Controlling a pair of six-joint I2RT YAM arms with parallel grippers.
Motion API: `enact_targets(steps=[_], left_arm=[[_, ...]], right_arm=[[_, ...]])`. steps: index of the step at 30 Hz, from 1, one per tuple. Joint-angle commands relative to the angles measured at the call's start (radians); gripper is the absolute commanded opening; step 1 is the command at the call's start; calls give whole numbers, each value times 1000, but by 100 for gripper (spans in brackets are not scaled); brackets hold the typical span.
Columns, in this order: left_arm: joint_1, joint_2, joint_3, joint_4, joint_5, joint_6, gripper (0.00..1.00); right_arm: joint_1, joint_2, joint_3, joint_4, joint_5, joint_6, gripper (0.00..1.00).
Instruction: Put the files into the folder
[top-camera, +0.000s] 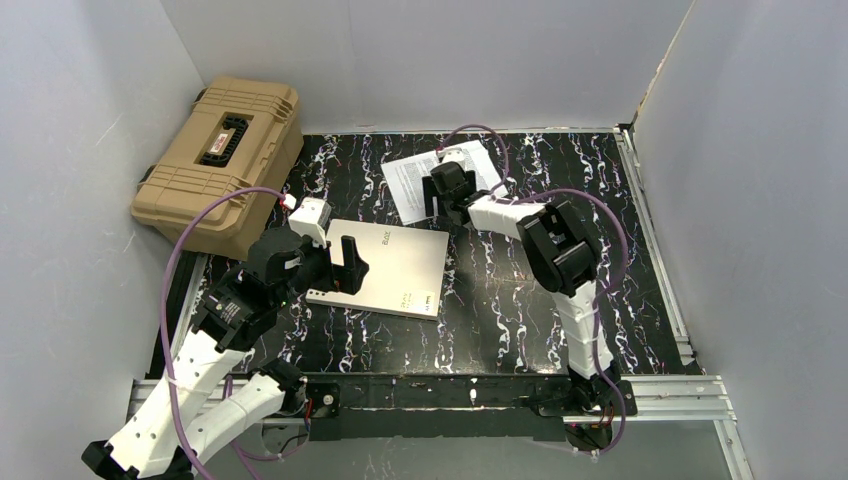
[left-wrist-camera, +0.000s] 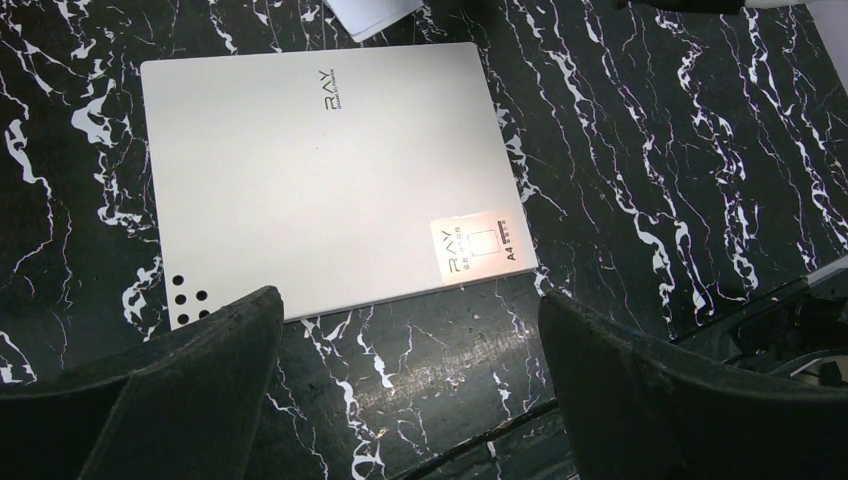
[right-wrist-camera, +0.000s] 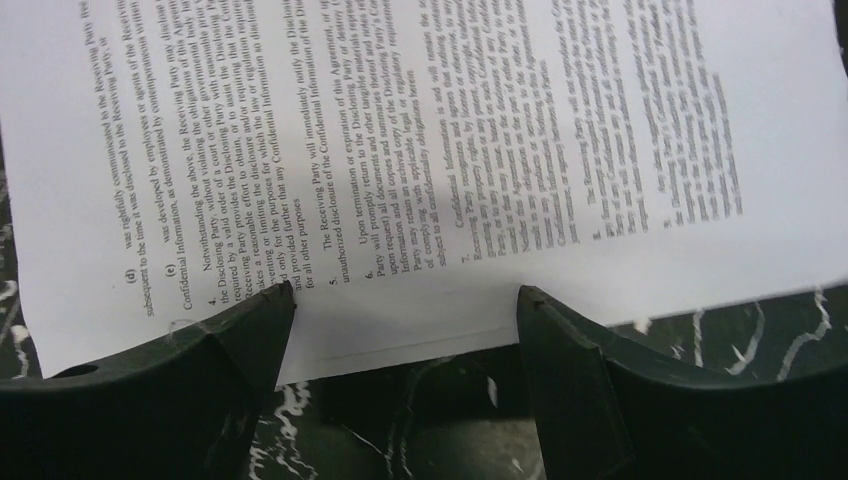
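Note:
The folder (top-camera: 395, 262) (left-wrist-camera: 320, 180) lies shut and flat on the black marbled table, cream side up, with a row of dots at one corner. My left gripper (top-camera: 345, 268) (left-wrist-camera: 408, 295) hovers over the folder's near-left edge, open and holding nothing. The files (top-camera: 410, 180) (right-wrist-camera: 420, 150), white sheets of dense black text, lie at the back middle of the table. My right gripper (top-camera: 445, 195) (right-wrist-camera: 405, 288) is low over their near edge, jaws wide apart, the paper's edge lying between and below the fingertips. A corner of the files (left-wrist-camera: 375, 12) shows beyond the folder.
A tan ribbed hard case (top-camera: 220, 160) stands at the back left, partly off the table. Grey walls close in the left, back and right. A metal rail (top-camera: 430, 385) runs along the near edge by the arm bases.

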Motion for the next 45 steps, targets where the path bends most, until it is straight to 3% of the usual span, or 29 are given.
enact_targets(steps=[1,18,29,37,45], left_arm=[[-5,2,-2,-12,-17,14,98],[-6,16,0,-13,-7,14,98],[-5,29,-1,-14,3,9,98],[-5,45,1,-14,12,-17,98],[-5,59,-40,-37,-15,-196,98]], right_arm=[[-35,-18,-135,-175,127,25,89],[-252,-239,-528,-85,146,185,83],[-281,-475,-523,-202,229,236,87],[-280,-644,-476,-243,67,173,89],[-169,-678,-366,-261,-90,74,93]])
